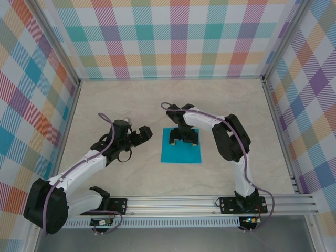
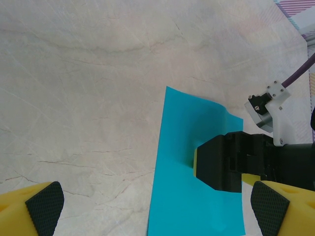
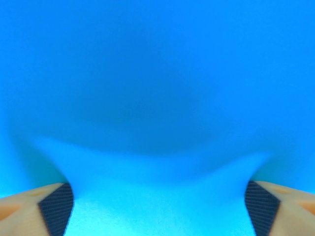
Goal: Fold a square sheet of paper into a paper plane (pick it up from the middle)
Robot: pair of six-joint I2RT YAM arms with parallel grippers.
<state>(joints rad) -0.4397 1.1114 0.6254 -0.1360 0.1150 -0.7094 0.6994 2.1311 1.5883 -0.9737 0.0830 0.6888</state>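
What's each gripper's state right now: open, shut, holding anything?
Left gripper: open, holding nothing, beside the square sheet of paper.
Right gripper: open, low over the sheet, nothing gripped.

white arms (image 1: 84, 165) with black joints, purple cables (image 2: 298, 73) along them, yellow jaws with black textured pads (image 2: 44, 204).

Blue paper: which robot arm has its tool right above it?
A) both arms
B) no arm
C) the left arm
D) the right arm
D: the right tool is down over the blue paper with its fingers spread wide, while the left tool hangs open beside the paper, over the bare table.
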